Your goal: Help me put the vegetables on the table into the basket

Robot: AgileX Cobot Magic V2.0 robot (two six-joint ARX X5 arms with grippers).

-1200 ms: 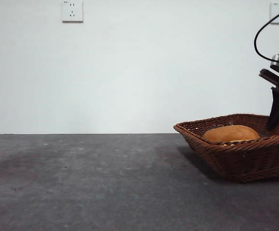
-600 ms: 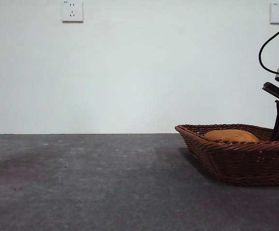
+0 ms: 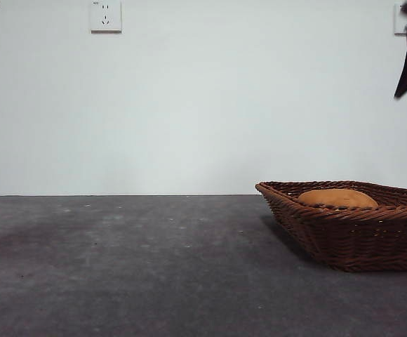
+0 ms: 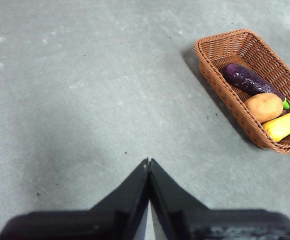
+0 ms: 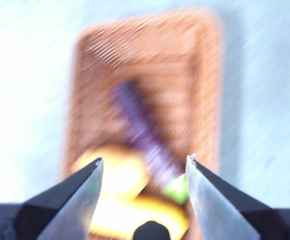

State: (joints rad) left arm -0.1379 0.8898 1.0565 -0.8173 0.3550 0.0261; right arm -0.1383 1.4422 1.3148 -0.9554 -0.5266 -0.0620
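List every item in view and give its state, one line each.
potato: in the basket, between eggplant and corn cob.
eggplant: lying in the basket.
corn cob: lying in the basket, at one end.
basket: upright on the table, holding all three vegetables.
table: dark grey.
left gripper: shut, empty, above the table away from the basket.
right gripper: open, empty, above the basket.

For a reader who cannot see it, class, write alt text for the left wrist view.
A brown wicker basket on a grey table holds an eggplant, a potato and a corn cob side by side. The left gripper, jaws shut, hangs above bare table away from the basket.
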